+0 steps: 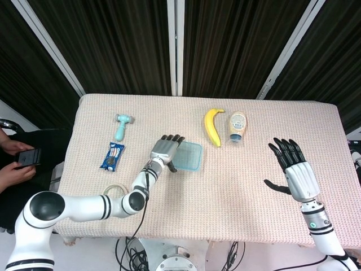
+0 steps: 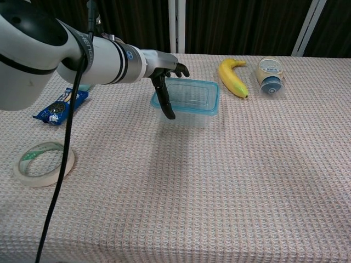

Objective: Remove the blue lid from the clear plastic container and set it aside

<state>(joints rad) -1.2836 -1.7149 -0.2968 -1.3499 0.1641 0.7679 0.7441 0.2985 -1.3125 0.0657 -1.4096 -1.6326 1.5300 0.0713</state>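
The clear container with its blue lid [image 2: 190, 96] on stands mid-table, left of the banana; the head view shows the lid [image 1: 189, 156] too. My left hand [image 2: 167, 82] is at the container's left end. Its fingers [image 2: 179, 68] reach over the lid's far-left corner, and the thumb hangs down in front of the left wall. I cannot see a firm grip on the lid. In the head view this left hand [image 1: 164, 150] covers the container's left edge. My right hand [image 1: 294, 170] hovers open over the table's right side, fingers spread, far from the container.
A banana [image 2: 232, 77] and a lying squeeze bottle [image 2: 270, 75] are right of the container. A blue snack packet [image 2: 58, 107], a tape roll [image 2: 43, 163] and a teal toy hammer [image 1: 121, 125] lie to the left. A person with a phone [image 1: 25, 157] sits at the left edge.
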